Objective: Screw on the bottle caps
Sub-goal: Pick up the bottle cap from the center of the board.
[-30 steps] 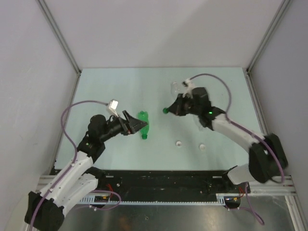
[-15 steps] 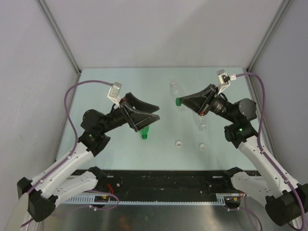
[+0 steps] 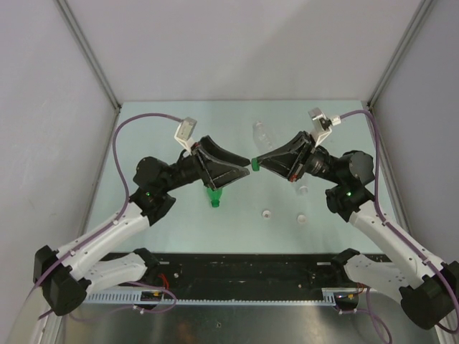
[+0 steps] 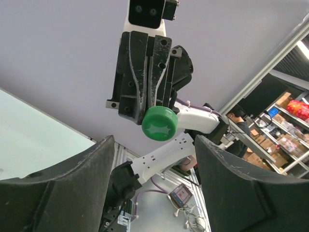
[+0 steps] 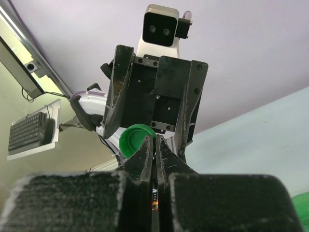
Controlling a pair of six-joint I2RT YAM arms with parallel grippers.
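My right gripper (image 3: 257, 160) is shut on the rim of the dark green cap (image 3: 254, 164) and holds it in the air above the table middle. The right wrist view shows the closed fingertips (image 5: 148, 145) pinching the cap (image 5: 131, 141). My left gripper (image 3: 242, 169) is open and empty, facing the cap tip to tip. In the left wrist view the cap (image 4: 160, 123) hangs just beyond my left gripper (image 4: 154, 141). The green bottle (image 3: 214, 196) lies on the table under the left gripper, partly hidden. Two white caps (image 3: 266, 213) (image 3: 301, 218) lie near the front.
One clear bottle (image 3: 262, 133) lies at the back middle of the table. Another clear bottle (image 3: 303, 188) lies partly hidden under my right arm. Metal frame posts stand at the back corners, with grey walls on three sides.
Both arms rose from the table and swung toward each other. The right gripper carried the green cap up; the left gripper lifted off the green bottle, which stayed on the table.
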